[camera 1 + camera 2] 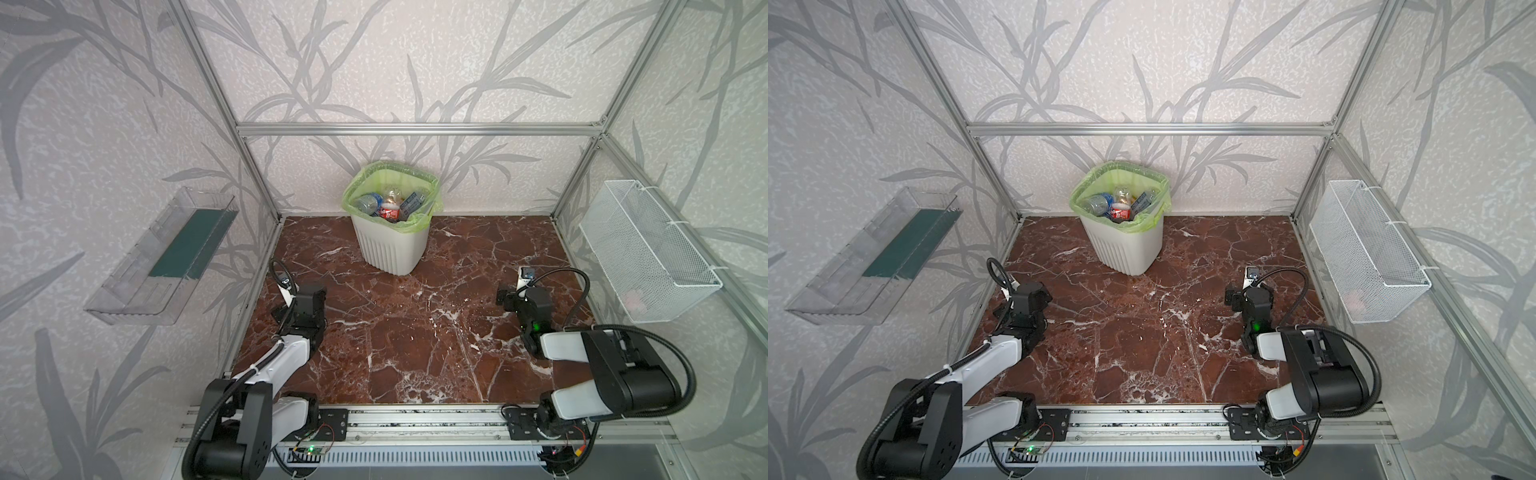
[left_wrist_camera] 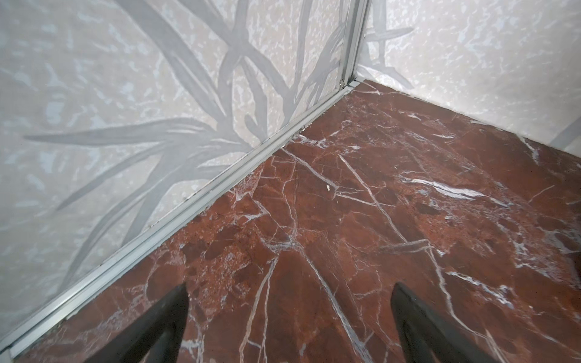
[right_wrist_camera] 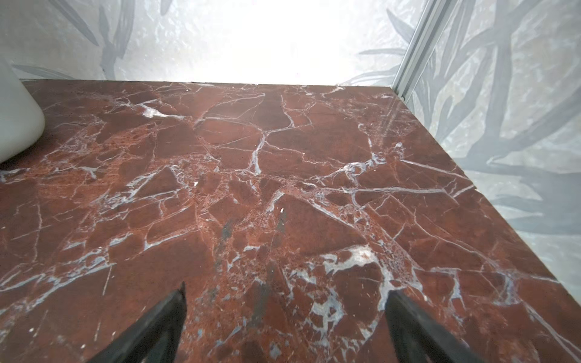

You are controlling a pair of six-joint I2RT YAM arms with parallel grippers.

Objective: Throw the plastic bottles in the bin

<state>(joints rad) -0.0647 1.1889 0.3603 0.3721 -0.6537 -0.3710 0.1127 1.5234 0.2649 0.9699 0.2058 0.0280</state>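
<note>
The desk [image 1: 415, 340] is open right across the middle between my arms. Only the bin [image 1: 390, 249] stands on it, at the far edge by the back wall, with room to pass on either side (wider on the right). Its mouth is free from above, with bottles [image 1: 386, 205] heaped near the rim. My left tool [image 2: 290, 287] sits close to the left wall's rail [image 2: 220, 185]. My right tool [image 3: 286, 289] has bare desk ahead. The tray [image 1: 166, 257] and basket [image 1: 648, 257] jut from the side walls, above desk level.
</note>
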